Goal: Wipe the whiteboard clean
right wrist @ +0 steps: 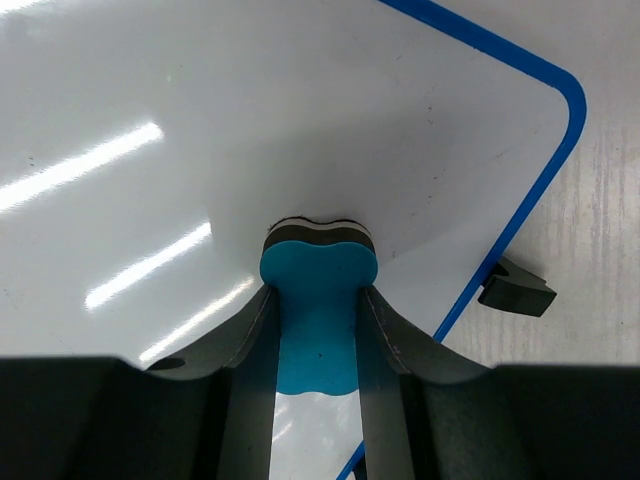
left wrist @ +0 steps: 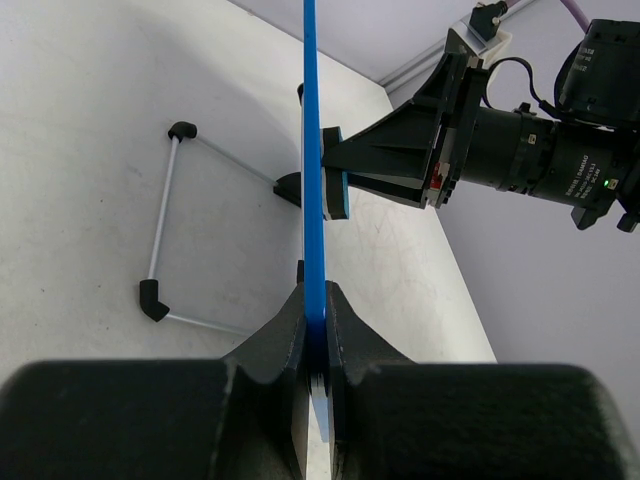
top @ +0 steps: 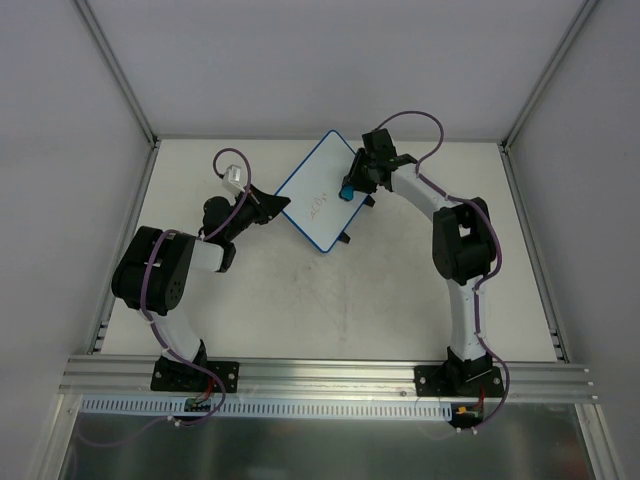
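The whiteboard (top: 320, 190), white with a thin blue rim, stands tilted on the table at the back middle, with faint marks near its centre. My left gripper (top: 272, 202) is shut on its left edge; in the left wrist view the blue rim (left wrist: 312, 180) runs edge-on between the fingers. My right gripper (top: 352, 186) is shut on a small blue eraser (top: 347, 191) pressed against the board's right part. In the right wrist view the eraser (right wrist: 318, 300) sits between the fingers, its felt face on the white surface (right wrist: 250, 120).
A thin metal wire stand with black tips (left wrist: 165, 225) lies on the table behind the board. A black tab (right wrist: 515, 288) sticks out at the board's rim. Grey walls enclose the table on three sides.
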Controlling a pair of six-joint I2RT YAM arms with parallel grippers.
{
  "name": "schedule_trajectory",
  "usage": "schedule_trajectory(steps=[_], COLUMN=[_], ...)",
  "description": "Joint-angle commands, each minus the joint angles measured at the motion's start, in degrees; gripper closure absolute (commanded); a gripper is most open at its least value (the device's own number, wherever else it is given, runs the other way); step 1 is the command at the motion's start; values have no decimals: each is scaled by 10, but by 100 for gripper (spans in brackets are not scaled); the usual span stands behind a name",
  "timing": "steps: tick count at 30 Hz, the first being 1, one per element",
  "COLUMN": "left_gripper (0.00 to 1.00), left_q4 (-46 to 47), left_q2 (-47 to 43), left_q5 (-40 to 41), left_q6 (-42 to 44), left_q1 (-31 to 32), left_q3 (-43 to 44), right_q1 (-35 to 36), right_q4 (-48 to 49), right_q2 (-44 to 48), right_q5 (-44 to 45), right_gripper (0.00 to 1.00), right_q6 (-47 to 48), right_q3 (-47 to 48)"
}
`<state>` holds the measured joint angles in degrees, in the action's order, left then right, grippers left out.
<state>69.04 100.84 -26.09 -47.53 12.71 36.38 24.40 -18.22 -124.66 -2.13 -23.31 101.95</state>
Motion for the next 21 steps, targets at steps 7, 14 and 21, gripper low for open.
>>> schedule_trajectory(steps=[7,14,21], left_gripper=[100,100,100], left_q4=[33,30,29], left_q2=[5,3,3], left_q5=[-39,-40,-40], left_q6=[45,45,47], left_q1=[11,11,11], left_q3=[6,7,8], right_q1=[70,107,144], right_q4=[3,2,5], right_q2=[-1,-1,5], right_q5=[-40,-51,-67], right_gripper=[100,100,100], right_q6=[77,140,191], right_q3=[1,35,47])
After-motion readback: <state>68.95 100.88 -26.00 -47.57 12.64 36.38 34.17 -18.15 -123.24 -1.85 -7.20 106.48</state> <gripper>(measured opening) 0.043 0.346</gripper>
